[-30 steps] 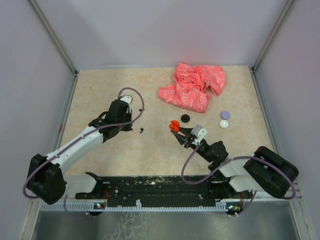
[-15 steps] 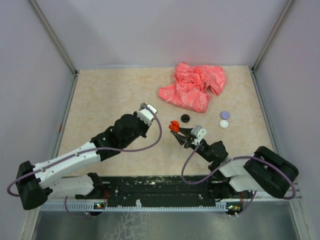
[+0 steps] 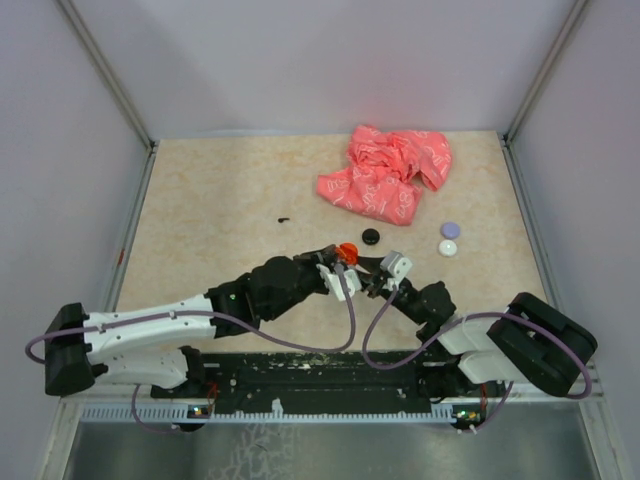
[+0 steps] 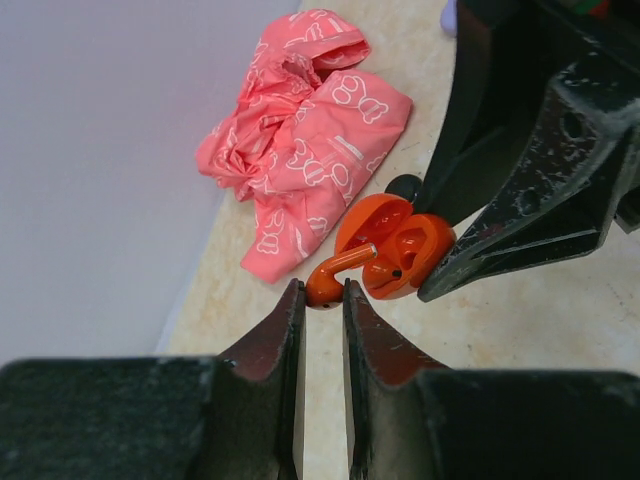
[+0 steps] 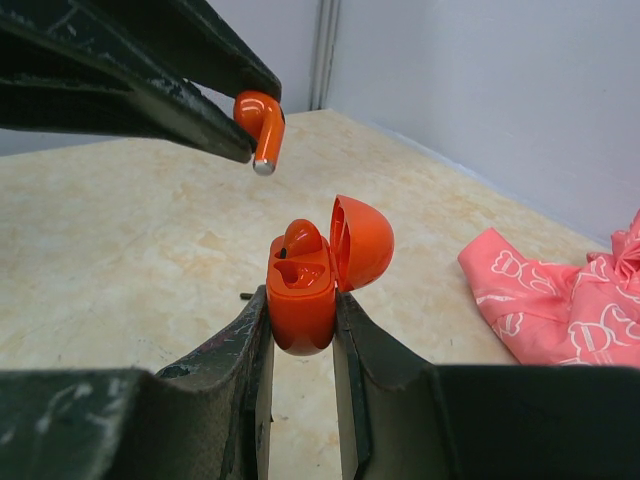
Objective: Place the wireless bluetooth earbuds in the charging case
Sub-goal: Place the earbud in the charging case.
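- my left gripper is pinched almost closed on one orange earbud, gripping its rounded head, with the silver-tipped stem sticking out past my fingertips.
- my right gripper clamps the orange charging case between narrow-set fingers, its lid flipped open on the side away from the wrist.
- the held earbud hangs just above and to one side of the open case, near it but not touching.
- a second orange earbud looks seated in one well of the case, though only its top shows.
- just past the case lies a black disc, and further beyond both grippers a crumpled pink cloth.
- off to my right gripper's right, a purple disc and a white disc sit side by side on the table.
- a tiny dark bit lies beyond my left gripper, to its left.
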Controlling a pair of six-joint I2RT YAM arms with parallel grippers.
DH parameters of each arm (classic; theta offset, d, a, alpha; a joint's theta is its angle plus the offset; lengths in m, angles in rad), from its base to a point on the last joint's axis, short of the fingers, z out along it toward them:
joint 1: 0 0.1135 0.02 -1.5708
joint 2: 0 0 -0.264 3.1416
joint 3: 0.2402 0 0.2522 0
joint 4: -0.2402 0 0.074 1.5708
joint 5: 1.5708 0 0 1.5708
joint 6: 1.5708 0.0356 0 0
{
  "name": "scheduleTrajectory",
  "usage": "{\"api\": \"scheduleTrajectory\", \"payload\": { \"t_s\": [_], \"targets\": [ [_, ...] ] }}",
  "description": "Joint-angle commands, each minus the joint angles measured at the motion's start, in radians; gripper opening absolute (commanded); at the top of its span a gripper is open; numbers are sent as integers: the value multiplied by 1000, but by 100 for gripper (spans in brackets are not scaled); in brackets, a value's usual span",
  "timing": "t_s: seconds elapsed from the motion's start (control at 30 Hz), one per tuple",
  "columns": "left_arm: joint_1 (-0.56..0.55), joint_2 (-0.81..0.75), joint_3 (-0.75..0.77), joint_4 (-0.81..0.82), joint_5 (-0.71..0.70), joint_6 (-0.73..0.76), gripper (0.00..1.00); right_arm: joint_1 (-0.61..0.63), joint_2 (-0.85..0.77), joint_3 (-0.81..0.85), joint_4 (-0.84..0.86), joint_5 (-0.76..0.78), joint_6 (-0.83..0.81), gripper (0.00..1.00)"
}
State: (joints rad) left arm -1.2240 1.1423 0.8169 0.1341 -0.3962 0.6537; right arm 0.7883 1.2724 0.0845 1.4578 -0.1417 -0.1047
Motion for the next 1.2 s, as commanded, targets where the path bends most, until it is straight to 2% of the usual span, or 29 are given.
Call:
{"api": "scheduleTrajectory", "payload": {
  "t_s": [0.0,0.17,0.37,0.7,1.17],
  "targets": [
    [-30,38,33,64,5,224,13,5,-15,12,37,-19,2,0],
    [-50,54,16,102,-8,325,12,6,-16,13,37,-20,3,0],
    [-55,52,8,74,5,352,10,5,-18,12,38,-20,3,0],
    [-57,21,-72,119,20,384,11,5,-26,4,60,-29,14,0],
    [-47,27,-55,34,13,433,11,5,-27,0,85,-60,30,0]
  ]
}}
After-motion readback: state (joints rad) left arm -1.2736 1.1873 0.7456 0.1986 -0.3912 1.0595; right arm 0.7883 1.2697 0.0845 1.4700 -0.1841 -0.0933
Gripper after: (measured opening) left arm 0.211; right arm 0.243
